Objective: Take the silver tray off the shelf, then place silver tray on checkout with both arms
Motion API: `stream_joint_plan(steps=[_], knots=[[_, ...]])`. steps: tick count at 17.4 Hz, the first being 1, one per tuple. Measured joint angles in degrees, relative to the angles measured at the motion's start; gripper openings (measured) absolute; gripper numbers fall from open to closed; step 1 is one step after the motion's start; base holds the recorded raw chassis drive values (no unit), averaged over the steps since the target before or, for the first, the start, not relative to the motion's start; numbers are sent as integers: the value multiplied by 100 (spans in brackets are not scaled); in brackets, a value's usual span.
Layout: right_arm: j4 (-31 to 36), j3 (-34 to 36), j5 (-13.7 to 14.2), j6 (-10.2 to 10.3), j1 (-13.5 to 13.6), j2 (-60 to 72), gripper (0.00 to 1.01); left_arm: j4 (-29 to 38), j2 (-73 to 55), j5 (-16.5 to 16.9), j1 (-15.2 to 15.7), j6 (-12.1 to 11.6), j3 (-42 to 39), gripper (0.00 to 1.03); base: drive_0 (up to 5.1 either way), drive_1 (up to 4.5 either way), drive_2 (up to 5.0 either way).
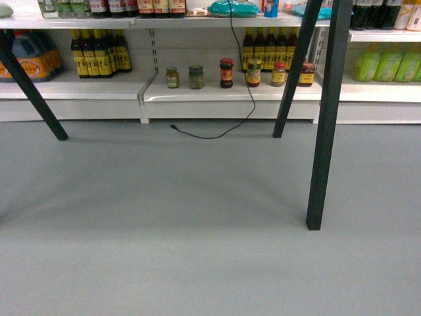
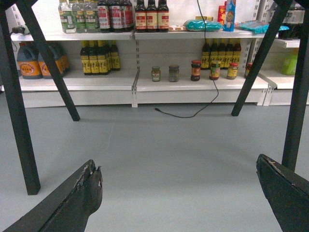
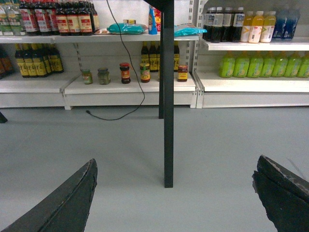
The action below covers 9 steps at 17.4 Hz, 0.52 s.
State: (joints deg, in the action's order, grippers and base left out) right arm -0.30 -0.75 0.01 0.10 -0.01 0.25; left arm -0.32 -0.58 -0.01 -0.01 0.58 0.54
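Observation:
The silver tray and the checkout are out of view in all three views. White store shelf boards (image 1: 217, 96) run along the far wall, holding jars and bottles. My left gripper (image 2: 177, 164) is open above the grey floor, its two black fingers far apart with nothing between them. My right gripper (image 3: 176, 162) is open just as wide over bare floor, facing a black upright leg (image 3: 168, 121). Neither gripper shows in the head view.
Black slanted legs (image 1: 325, 131) (image 1: 33, 85) (image 1: 293, 79) stand on the grey floor (image 1: 197, 230) between me and the shelves. A black cable (image 1: 248, 99) hangs down past the jars (image 1: 226, 72) onto the floor. Green drink bottles (image 3: 260, 65) fill the right-hand shelves.

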Motion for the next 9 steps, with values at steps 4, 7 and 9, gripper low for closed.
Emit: stream_joint_plan(steps=[4,7,9], knots=[[0,0,0,0,0,0,98,0,0,0,0,0,0,98,0,0,0],[0,0,0,2,0,0,98,0,0,0,0,0,0,98,0,0,0],[0,0,-2,2,0,0,98,0,0,0,0,0,0,98,0,0,0]])
